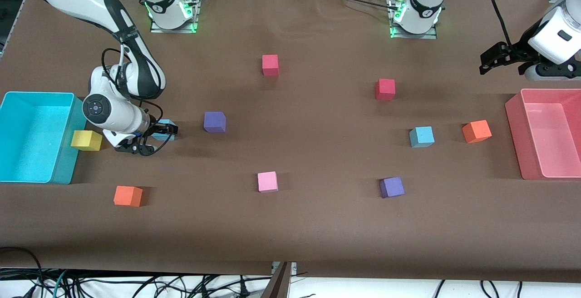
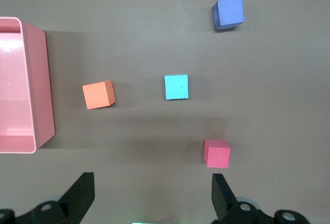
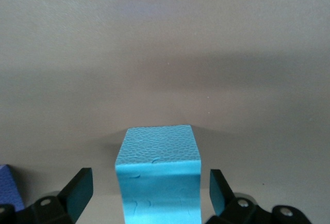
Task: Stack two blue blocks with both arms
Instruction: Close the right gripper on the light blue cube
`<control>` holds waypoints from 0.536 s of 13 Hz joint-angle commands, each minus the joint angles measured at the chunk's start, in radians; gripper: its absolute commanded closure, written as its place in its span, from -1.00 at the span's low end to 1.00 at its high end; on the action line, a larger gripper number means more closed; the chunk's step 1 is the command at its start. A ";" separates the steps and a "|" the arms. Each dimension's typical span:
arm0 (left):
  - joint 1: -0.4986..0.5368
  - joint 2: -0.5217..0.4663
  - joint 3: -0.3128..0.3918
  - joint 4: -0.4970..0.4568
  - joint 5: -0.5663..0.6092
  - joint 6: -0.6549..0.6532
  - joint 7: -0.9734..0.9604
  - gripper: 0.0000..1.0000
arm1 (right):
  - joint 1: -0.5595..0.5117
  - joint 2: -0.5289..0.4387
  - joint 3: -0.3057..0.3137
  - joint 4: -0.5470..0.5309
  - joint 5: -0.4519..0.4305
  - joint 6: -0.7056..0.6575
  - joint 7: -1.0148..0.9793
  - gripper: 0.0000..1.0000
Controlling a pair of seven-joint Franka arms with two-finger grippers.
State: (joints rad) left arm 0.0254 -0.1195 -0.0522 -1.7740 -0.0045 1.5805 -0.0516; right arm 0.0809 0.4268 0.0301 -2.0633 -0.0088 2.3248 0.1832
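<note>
Two blue blocks: I see right gripper (image 3: 149, 193) spread around one blue block (image 3: 157, 175); left gripper (image 2: 152, 195), spread, waits above the table, second blue block (image 1: 421, 136) untouched.

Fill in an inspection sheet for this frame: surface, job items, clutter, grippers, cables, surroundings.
Surface: brown table, flat, bare between the blocks.
Job items: one blue block sits between the jaws of the right gripper, near the cyan bin; second blue block stands free beside an orange cube, toward the left arm's end.
Clutter: two red cubes, two purple cubes, a pink cube, a yellow cube, another orange cube, pink bin.
Grippers: right gripper low, jaws open around its block, gaps showing; left gripper raised above the table, open, waiting.
Cables: loose bundle below the table edge.
Surroundings: equipment behind the table, white floor in front.
</note>
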 commanded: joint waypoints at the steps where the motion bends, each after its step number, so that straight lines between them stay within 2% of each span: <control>1: 0.008 -0.006 -0.006 0.005 0.006 -0.008 0.024 -1.00 | -0.003 0.000 -0.002 -0.018 -0.003 0.015 -0.004 -0.99; 2: 0.008 -0.006 -0.006 0.005 0.006 -0.008 0.024 -1.00 | -0.003 0.000 -0.002 -0.018 -0.003 0.013 -0.004 -0.91; 3: 0.008 -0.006 -0.006 0.008 0.006 -0.008 0.024 -1.00 | -0.004 0.000 -0.002 -0.017 -0.003 0.007 -0.004 -0.19; 4: 0.008 -0.005 -0.006 0.005 0.006 -0.007 0.024 -1.00 | -0.004 0.000 -0.002 -0.018 -0.003 -0.005 -0.004 0.63; 5: 0.008 -0.003 -0.006 0.005 0.006 -0.005 0.024 -1.00 | -0.004 0.000 -0.002 -0.017 -0.003 -0.018 -0.004 1.00; 7: 0.008 -0.003 -0.006 0.005 0.006 -0.007 0.024 -1.00 | -0.001 -0.002 -0.002 -0.009 -0.003 -0.022 0.002 1.00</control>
State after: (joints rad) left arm 0.0254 -0.1195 -0.0523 -1.7740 -0.0045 1.5805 -0.0516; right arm 0.0805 0.4348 0.0265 -2.0674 -0.0089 2.3125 0.1831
